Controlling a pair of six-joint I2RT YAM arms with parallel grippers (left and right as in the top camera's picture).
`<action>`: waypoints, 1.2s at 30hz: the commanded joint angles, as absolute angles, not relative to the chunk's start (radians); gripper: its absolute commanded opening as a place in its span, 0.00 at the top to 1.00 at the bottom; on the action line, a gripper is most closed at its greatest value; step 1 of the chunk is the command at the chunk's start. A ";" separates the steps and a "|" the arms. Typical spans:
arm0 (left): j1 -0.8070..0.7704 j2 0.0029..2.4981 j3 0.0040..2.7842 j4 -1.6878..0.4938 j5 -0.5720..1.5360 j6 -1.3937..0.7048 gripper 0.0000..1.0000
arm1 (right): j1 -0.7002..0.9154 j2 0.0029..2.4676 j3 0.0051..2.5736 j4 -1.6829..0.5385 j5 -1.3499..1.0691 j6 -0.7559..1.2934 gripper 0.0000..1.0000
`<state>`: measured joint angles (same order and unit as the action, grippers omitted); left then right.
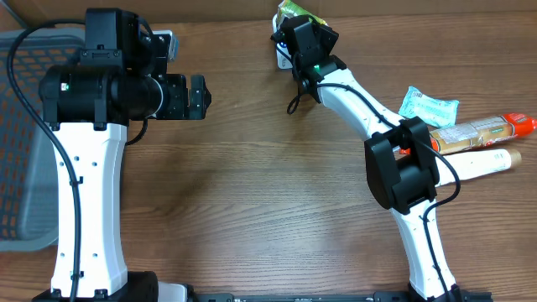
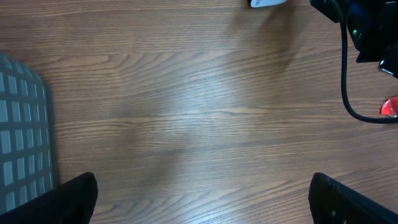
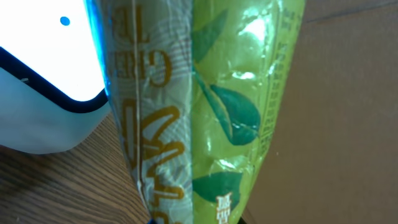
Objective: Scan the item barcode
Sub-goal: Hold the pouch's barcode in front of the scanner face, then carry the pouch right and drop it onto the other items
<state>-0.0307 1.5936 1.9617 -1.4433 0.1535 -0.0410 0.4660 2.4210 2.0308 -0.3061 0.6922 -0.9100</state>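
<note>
Green tea bag (image 1: 294, 10) is at the top middle of the overhead view, pinched in the right pincer (image 1: 295, 29), which is clenched tight on it. Just beside it is a white scanner (image 3: 43, 81) with a bright face. In the right wrist view the scanner is at the left and the bag fills the middle. I think the bag is light, thin and crinkly. Its shiny skin could slip or bend, so a hold on a flat edge looks best, with the barcode left bare. I cannot see a barcode from here. The left pincer (image 1: 200, 95) is wide open and holds nothing, over the counter (image 1: 252, 184) in the upper left, near a grey basket (image 1: 17, 168).
</note>
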 commanded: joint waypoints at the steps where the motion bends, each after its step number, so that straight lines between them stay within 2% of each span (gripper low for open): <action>1: -0.033 1.593 1.963 -1.439 0.153 -0.019 0.00 | 0.463 2.391 2.053 -0.281 0.674 -0.891 0.96; 23: -0.033 1.593 1.963 -1.439 0.153 -0.019 0.01 | 0.464 2.426 2.056 -0.214 0.717 -0.861 0.96; 28: -0.033 1.593 1.963 -1.439 0.153 -0.019 0.01 | 0.465 2.288 2.056 -0.305 0.636 -0.708 0.96; 31: -0.033 1.593 1.963 -1.439 0.154 -0.019 0.00 | 0.463 2.150 2.056 -0.457 0.506 -0.515 0.96; 36: -0.033 1.593 1.963 -1.439 0.153 -0.019 0.00 | 0.439 1.912 2.056 -0.788 0.325 0.027 0.96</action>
